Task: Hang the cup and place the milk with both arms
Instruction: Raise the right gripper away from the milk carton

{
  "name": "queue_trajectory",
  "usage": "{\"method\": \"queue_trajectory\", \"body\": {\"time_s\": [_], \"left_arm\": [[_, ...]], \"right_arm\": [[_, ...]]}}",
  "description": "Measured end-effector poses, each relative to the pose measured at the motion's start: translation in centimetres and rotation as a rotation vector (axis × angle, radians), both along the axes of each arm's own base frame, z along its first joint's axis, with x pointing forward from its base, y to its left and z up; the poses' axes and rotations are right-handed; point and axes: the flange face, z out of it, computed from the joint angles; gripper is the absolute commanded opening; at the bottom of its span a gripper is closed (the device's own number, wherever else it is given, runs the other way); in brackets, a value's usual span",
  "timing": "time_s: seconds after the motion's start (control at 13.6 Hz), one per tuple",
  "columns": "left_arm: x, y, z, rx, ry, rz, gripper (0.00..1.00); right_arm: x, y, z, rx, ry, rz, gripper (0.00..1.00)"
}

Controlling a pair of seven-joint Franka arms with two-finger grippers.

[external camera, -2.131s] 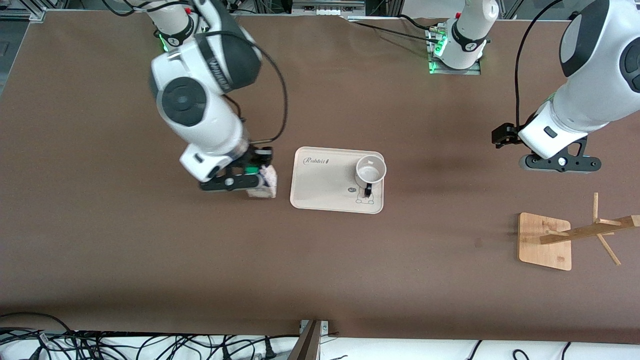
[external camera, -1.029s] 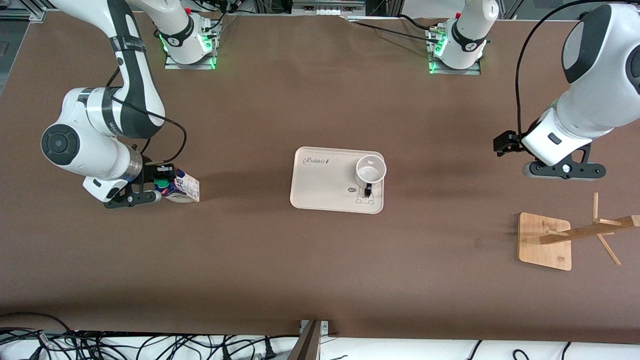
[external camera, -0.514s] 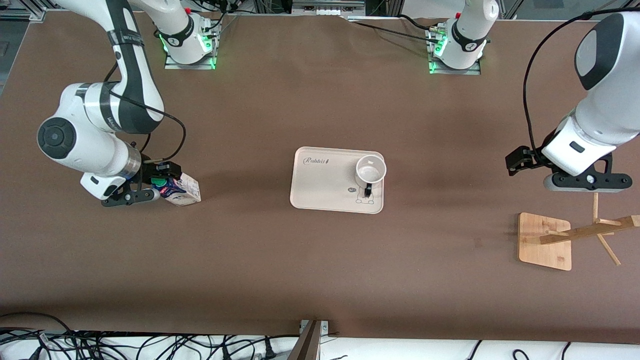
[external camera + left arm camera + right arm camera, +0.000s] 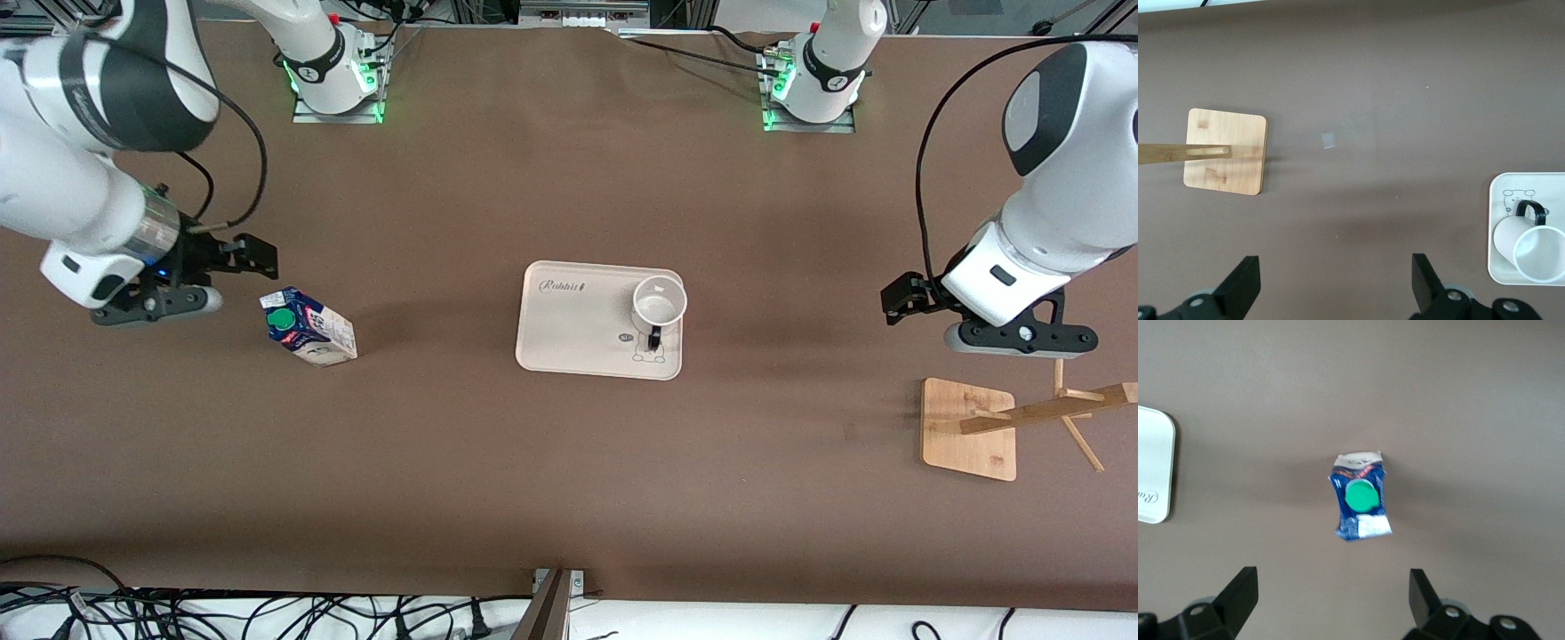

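I have the milk carton (image 4: 309, 327) standing on the bare brown table (image 4: 498, 480) toward the right arm's end, well apart from the cream tray (image 4: 569, 324). My right gripper (image 4: 160, 298) hangs over the table just beside the carton, fingers spread wide and holding nothing; in its wrist view the green cap (image 4: 1360, 497) sits between the two fingertips (image 4: 1238, 593), lower down.

The white mug (image 4: 659, 304) stands upright on the tray, at its edge toward the left arm's end, with its black handle (image 4: 655, 337) turned toward the front camera. My left gripper (image 4: 1009, 333) hovers over the table by the wooden cup rack (image 4: 1013, 418), fully open and empty.

The mug comes next, I judge. I'd approach from above, align the fingers across the rim beside the handle, and leave the loop free for a peg.
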Motion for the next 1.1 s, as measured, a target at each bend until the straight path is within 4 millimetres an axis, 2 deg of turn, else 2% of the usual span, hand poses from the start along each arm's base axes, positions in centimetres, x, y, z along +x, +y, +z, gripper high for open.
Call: {"method": "queue_trajectory", "body": {"time_s": [0.15, 0.37, 0.44, 0.88, 1.1], "left_arm": [[-0.3, -0.9, 0.1, -0.001, 0.011, -0.015, 1.0], [-0.3, -0.9, 0.4, -0.001, 0.007, -0.015, 1.0], [-0.3, -0.9, 0.7, -0.001, 0.001, -0.015, 1.0], [-0.7, -1.2, 1.5, 0.0, -0.001, -0.018, 1.0], [-1.0, -1.2, 1.2, 0.006, 0.03, -0.018, 1.0]], "right_arm": [[-0.8, -0.8, 3.0, -0.013, -0.032, 0.008, 1.0], [-1.8, -1.5, 7.5, -0.022, -0.08, 0.014, 1.0], [-1.8, -1.5, 8.2, -0.026, -0.092, 0.015, 1.0], [-1.2, -1.0, 6.9, -0.044, -0.065, 0.015, 1.0], [-1.1, -1.7, 6.7, -0.046, -0.055, 0.003, 1.0]]}}
